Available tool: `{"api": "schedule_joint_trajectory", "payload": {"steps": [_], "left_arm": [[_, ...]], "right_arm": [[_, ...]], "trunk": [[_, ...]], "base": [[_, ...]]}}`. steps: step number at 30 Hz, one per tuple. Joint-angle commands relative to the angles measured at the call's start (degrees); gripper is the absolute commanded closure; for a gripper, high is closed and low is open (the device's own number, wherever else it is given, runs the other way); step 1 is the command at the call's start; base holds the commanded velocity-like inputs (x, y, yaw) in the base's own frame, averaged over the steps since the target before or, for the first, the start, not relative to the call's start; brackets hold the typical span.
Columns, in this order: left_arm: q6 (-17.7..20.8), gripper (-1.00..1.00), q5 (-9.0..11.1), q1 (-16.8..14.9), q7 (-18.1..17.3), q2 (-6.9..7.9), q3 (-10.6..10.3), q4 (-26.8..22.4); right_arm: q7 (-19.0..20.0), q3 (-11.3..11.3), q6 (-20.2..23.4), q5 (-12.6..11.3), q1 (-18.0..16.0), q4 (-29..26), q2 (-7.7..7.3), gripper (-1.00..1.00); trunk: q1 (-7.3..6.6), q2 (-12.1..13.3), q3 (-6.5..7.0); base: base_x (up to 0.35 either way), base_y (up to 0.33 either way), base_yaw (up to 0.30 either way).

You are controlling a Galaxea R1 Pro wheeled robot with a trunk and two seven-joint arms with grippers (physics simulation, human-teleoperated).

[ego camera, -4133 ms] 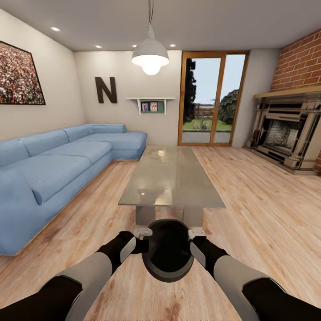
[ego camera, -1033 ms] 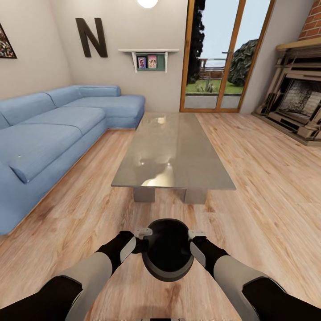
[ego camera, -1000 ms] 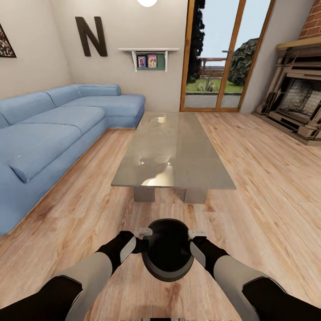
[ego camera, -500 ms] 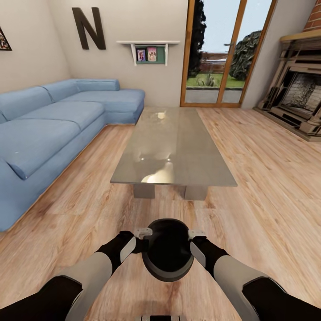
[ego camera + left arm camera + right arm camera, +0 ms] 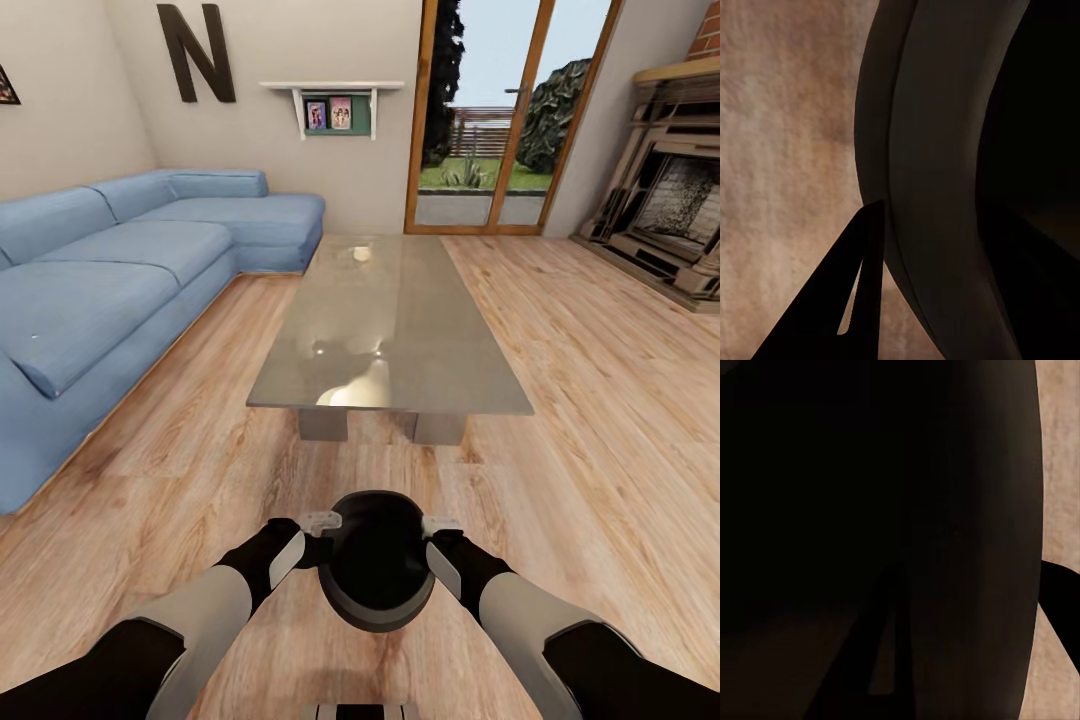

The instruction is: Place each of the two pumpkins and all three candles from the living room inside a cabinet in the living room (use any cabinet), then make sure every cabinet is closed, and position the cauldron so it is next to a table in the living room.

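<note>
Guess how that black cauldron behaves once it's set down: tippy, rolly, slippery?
The cauldron looks rigid and round-bodied, so it may rock or roll if set down tilted. Its smooth matte wall could slip; it is held between the left end effector and right end effector.

bright, even | glare on table | wrist views dark

Matte-black round cauldron, mouth up, above the floor, near the grey glass table.
</note>
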Motion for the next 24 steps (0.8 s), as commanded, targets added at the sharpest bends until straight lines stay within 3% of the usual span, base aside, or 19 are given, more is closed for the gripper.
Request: {"api": "schedule_joint_trajectory", "payload": {"steps": [1, 7, 14, 24], "left_arm": [[0.2, 1.00, 0.8, -0.1, 0.4, 0.00, -0.7, -0.4], [0.3, 1.00, 0.8, -0.1, 0.4, 0.00, -0.7, -0.4], [0.3, 1.00, 0.8, -0.1, 0.4, 0.00, -0.7, -0.4], [0.3, 1.00, 0.8, -0.1, 0.4, 0.00, -0.7, -0.4]], "right_arm": [[1.8, 2.9, 0.1, -2.7, 0.0, 0.0, -0.02, 1.00], [1.7, 2.9, 0.1, -2.7, 0.0, 0.0, -0.02, 1.00], [1.7, 2.8, 0.2, -2.7, 0.0, 0.0, -0.02, 1.00], [1.7, 2.9, 0.2, -2.7, 0.0, 0.0, -0.02, 1.00]], "trunk": [[-0.02, 0.0, -0.04], [-0.02, 0.0, -0.04], [0.16, -0.1, -1.60], [0.16, -0.1, -1.60]], "base": [[0.000, 0.000, 0.000], [0.000, 0.000, 0.000], [0.000, 0.000, 0.000], [0.000, 0.000, 0.000]]}}
